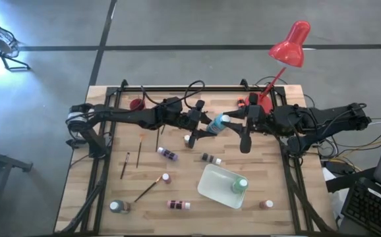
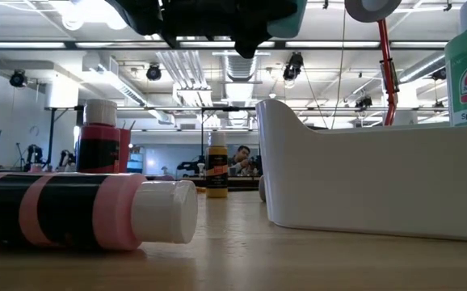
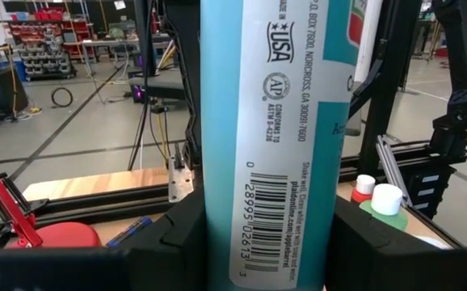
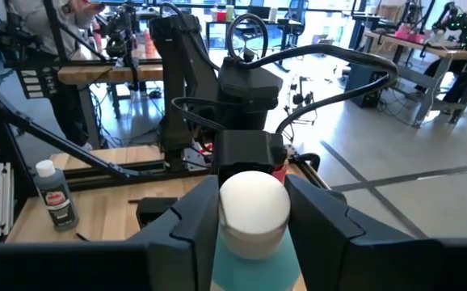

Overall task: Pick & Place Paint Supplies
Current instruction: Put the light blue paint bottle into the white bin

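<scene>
Teal plastic paint bottle with white cap (image 1: 218, 122), above the wooden counter (image 1: 177, 178): we see left pincer (image 1: 207, 124) clamping its body, right pincer (image 1: 233, 117) flanking its cap.

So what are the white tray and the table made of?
The white tray looks like smooth, slightly glossy plastic: its wall in the low view is thin, evenly white and rounded at the rim. The table looks like pale wood with a matte finish, showing plank lines and grain.
</scene>
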